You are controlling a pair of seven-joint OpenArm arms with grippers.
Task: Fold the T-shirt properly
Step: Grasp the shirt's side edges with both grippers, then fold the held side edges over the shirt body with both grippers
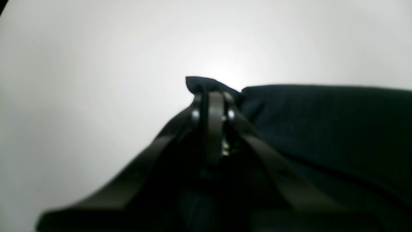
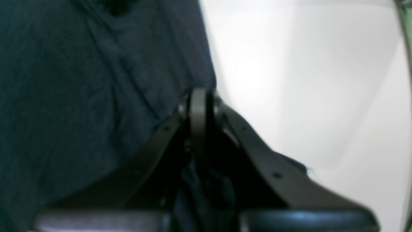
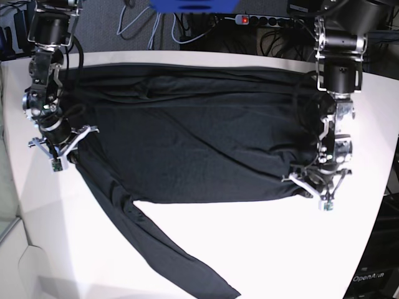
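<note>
The black long-sleeved T-shirt [image 3: 199,137] lies spread across the white table [image 3: 268,249], folded over along its length, with one sleeve [image 3: 174,255] trailing toward the front edge. On the right of the base view, my left gripper [image 3: 315,180] is down at the shirt's corner and shut on a pinch of its fabric [image 1: 196,82]. The left gripper [image 1: 212,95] shows closed jaws in its wrist view. On the base view's left, my right gripper [image 3: 68,156] is shut on the shirt's edge. Dark cloth [image 2: 80,96] fills the space beside the right gripper [image 2: 199,95].
A power strip [image 3: 262,20] and loose cables lie behind the table's far edge. A blue object [image 3: 193,5] sits at the top of the base view. Bare white tabletop runs along the front and right of the shirt.
</note>
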